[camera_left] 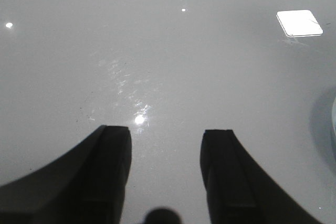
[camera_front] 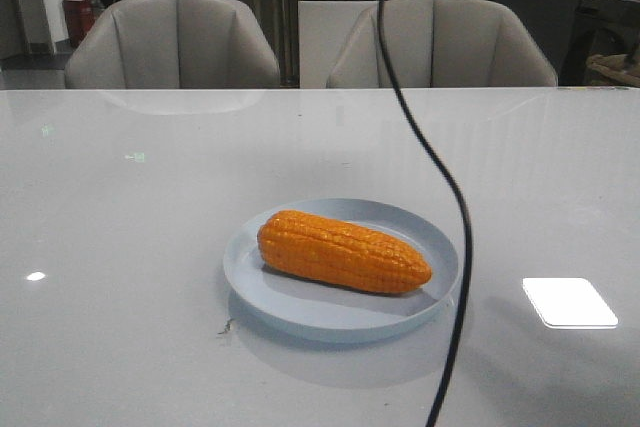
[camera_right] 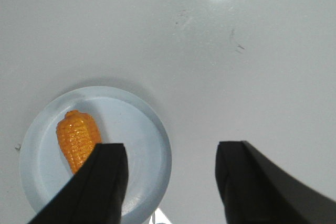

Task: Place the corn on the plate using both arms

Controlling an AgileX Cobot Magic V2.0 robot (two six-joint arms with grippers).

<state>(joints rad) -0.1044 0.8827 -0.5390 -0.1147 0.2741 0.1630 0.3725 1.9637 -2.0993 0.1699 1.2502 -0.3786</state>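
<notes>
Corn (camera_front: pixel 342 252) lies on its side inside the pale blue plate (camera_front: pixel 300 312), touching nothing else. The right gripper (camera_right: pixel 170 182) hangs above the table (camera_front: pixel 120 207) with jaws wide and empty; one finger (camera_right: pixel 102 182) overlaps the corn's end in view. The left gripper (camera_left: pixel 165 174) is likewise spread wide over bare tabletop, the plate's edge off to one side.

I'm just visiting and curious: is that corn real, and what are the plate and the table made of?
The corn looks like a plastic model: uniform orange, very regular kernel rows, slight sheen. The plate seems to be smooth matte plastic or melamine, pale blue, with no glaze glare; it's hard to be sure. The table has a glossy white top, perhaps glass or lacquer, mirroring lights and chairs.
</notes>
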